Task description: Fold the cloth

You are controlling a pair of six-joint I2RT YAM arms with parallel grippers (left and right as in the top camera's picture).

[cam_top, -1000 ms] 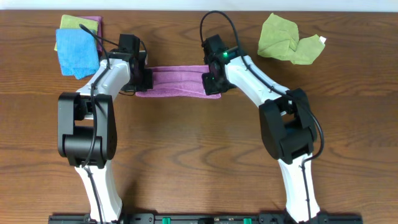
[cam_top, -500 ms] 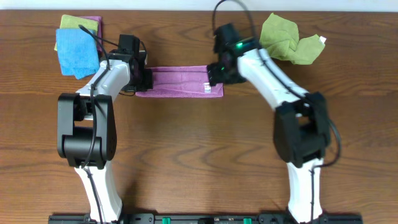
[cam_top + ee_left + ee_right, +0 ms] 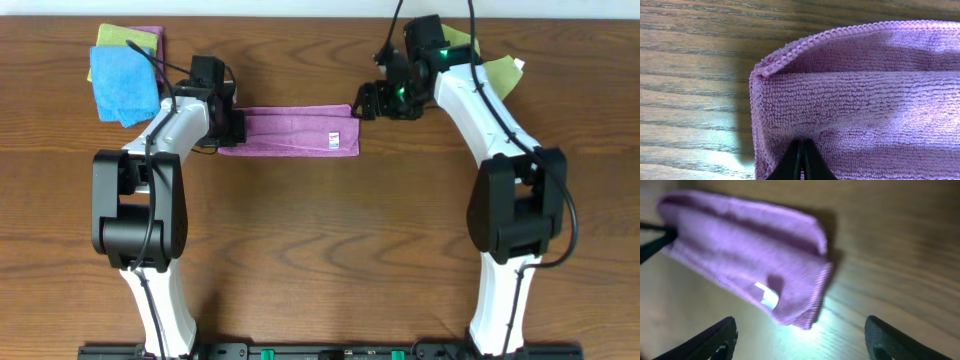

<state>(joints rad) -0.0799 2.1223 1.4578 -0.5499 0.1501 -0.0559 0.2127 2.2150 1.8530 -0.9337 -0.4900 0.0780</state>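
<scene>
Because the cloth (image 3: 290,131) lies folded into a long strip on the far half of the tabletop (image 3: 320,240), between our two arms, we judge one fold done. Our left end effector (image 3: 232,128) pinches the strip's left end narrowly, likely to anchor it. Our right end effector (image 3: 368,103) hovers just right of the end bearing the white tag (image 3: 328,140), fingers wide and holding nothing, well placed to regrasp for a second fold.

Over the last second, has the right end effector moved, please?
Yes. The right end effector has left the cloth, moving rightward and up-frame toward the green cloth.
</scene>
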